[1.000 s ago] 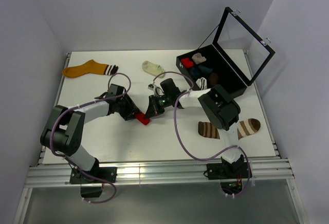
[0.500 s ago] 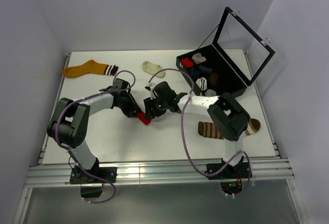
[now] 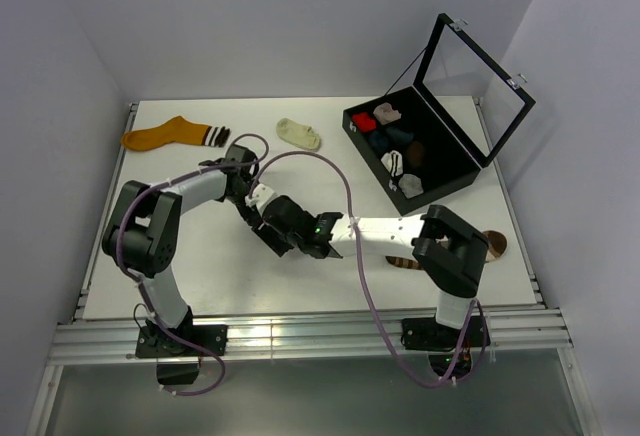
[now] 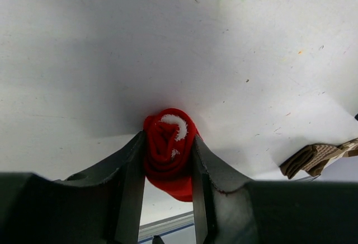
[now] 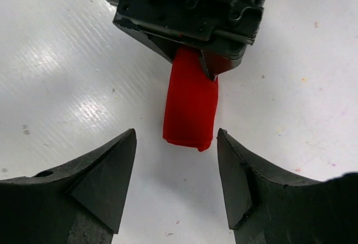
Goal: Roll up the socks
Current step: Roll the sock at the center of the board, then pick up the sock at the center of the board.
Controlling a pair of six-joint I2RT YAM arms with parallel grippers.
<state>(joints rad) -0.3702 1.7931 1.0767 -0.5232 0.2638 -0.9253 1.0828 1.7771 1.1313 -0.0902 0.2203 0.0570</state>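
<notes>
the left gripper (image 4: 168,163) is clamped on the rolled red sock (image 4: 168,137), one dark finger pressed on each side of the roll. the roll's coiled end faces the left wrist camera and carries a small white curved mark, too curled up to read as writing.

in the right wrist view the sock is a short, flattish roll. its long axis runs straight out of the left gripper's jaws, and its free end points at the right gripper (image 5: 176,171). the right gripper stands wide apart. its two fingers flank that free end without touching it, and bare white table (image 5: 67,76) shows between them and the cloth. whether the roll rests on the table or hangs just above it cannot be told.

from above, the two grippers meet nose to nose left of the table's middle, and they hide the sock in that view. the line between them runs from far-left to near-right.

the brown striped sock lies flat near the table's right edge, mostly under the right arm, with its toe (image 3: 492,246) poking out. the cream sock (image 3: 298,134) lies by the far edge near the middle, and an orange sock (image 3: 165,136) with a striped cuff lies toward the far left corner. a black case (image 3: 455,171) sits at the far right corner with its lid up and rolled bundles inside.
</notes>
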